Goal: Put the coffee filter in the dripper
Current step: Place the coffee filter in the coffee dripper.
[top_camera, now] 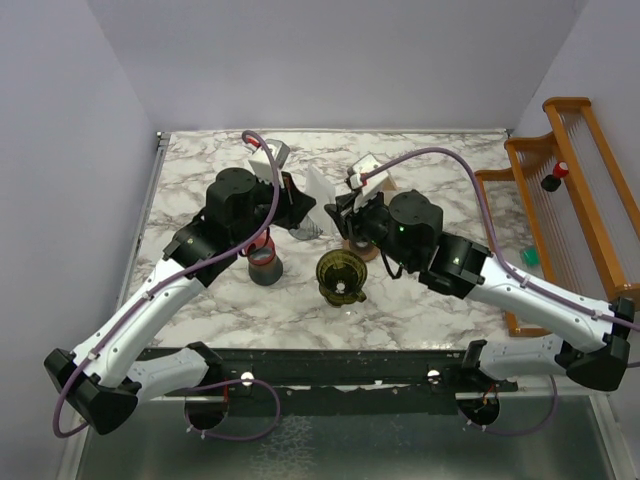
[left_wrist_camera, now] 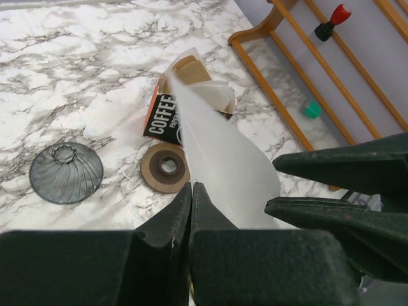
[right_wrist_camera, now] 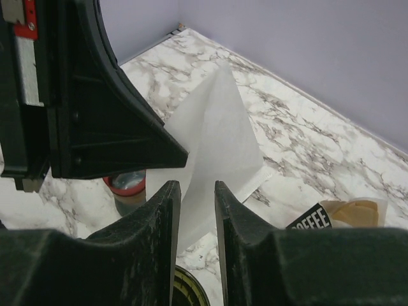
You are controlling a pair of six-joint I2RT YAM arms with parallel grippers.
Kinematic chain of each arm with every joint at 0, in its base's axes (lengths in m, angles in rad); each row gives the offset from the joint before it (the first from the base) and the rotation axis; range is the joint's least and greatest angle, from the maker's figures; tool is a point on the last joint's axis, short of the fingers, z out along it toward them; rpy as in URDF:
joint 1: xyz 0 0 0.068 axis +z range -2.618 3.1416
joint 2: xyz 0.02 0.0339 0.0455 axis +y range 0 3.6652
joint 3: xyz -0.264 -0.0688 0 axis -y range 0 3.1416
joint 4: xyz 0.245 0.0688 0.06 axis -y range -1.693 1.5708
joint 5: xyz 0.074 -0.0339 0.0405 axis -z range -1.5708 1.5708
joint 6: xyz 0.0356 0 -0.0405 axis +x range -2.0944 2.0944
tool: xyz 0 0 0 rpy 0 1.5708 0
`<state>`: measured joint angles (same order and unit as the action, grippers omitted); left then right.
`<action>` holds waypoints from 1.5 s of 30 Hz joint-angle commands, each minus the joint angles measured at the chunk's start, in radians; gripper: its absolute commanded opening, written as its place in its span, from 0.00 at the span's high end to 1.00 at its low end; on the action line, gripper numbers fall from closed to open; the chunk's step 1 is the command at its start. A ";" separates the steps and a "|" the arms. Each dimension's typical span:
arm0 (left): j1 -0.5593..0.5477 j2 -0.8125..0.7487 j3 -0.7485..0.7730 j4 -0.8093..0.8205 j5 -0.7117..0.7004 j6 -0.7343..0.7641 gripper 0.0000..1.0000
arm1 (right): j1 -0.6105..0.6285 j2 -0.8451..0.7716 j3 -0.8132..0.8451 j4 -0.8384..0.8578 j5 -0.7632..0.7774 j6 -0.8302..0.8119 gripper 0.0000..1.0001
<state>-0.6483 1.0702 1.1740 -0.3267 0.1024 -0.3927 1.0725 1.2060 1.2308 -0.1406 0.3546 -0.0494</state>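
The coffee filter [top_camera: 318, 193] is a thin white paper, folded flat and half see-through. It is held up in the air above the tabletop [top_camera: 290, 320], with its narrow end pointing up. My left pincer [left_wrist_camera: 191, 185] pinches its left edge with the jaws pressed together. The jaws of my right pincer [right_wrist_camera: 196, 186] stand a little apart, with the sheet between them. The dripper [top_camera: 340, 276] is a dark, ribbed, see-through cone. It sits on the tabletop, low and a little nearer to me than the filter, apart from it.
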 commanded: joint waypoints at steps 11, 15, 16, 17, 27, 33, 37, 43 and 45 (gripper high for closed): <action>-0.002 -0.004 0.044 -0.080 -0.062 0.059 1.00 | 0.006 0.133 0.151 -0.075 0.054 0.086 0.61; -0.002 -0.004 0.050 -0.093 -0.079 0.068 1.00 | 0.006 0.160 0.172 -0.091 0.076 0.112 0.60; -0.002 -0.003 0.051 -0.094 -0.084 0.069 1.00 | 0.006 0.168 0.180 -0.099 0.082 0.118 0.60; -0.002 -0.004 0.052 -0.096 -0.091 0.071 1.00 | 0.006 0.176 0.188 -0.107 0.085 0.125 0.59; -0.002 -0.002 0.053 -0.106 -0.121 0.075 1.00 | 0.006 0.219 0.226 -0.129 0.111 0.190 0.56; -0.002 -0.006 0.055 -0.109 -0.112 0.073 1.00 | 0.006 0.253 0.249 -0.143 0.176 0.219 0.56; -0.002 -0.015 0.055 -0.113 -0.112 0.072 1.00 | 0.006 0.280 0.269 -0.165 0.219 0.224 0.58; -0.002 -0.025 0.052 -0.129 -0.109 0.069 1.00 | 0.005 0.299 0.267 -0.166 0.269 0.227 0.60; -0.002 -0.026 0.052 -0.129 -0.107 0.065 1.00 | 0.006 0.311 0.267 -0.158 0.266 0.227 0.61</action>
<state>-0.6483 1.0683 1.2007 -0.4389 0.0078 -0.3309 1.0725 1.4948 1.4765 -0.2901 0.5667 0.1650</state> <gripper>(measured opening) 0.002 0.397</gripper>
